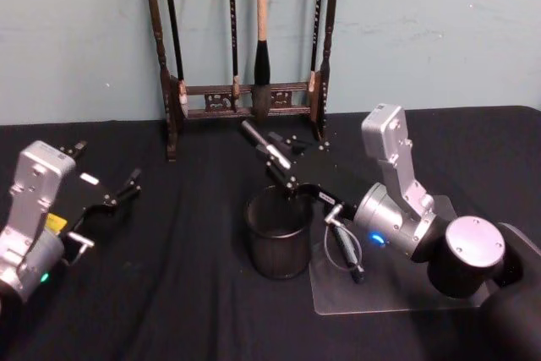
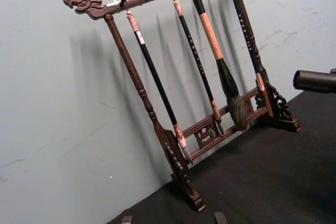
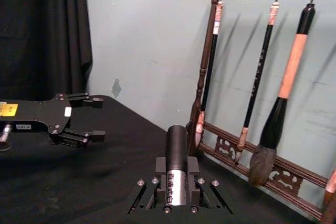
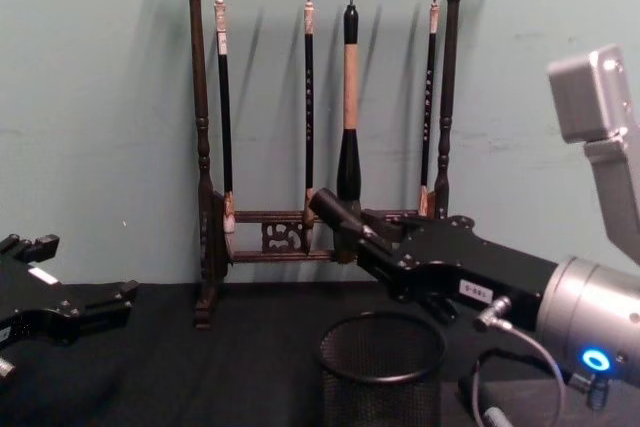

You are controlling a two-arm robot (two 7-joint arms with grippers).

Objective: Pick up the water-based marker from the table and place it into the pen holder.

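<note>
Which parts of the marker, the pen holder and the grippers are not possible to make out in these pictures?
Marker: in the right wrist view the jaws of the right gripper hide its lower end.
Pen holder: the chest view's bottom edge cuts off its base; in the head view its inside is too dark.
Left gripper, parked at left: the chest view's left edge cuts off its body.

Black marker [image 1: 264, 148] tilted above mesh pen holder [image 1: 277, 255]
</note>
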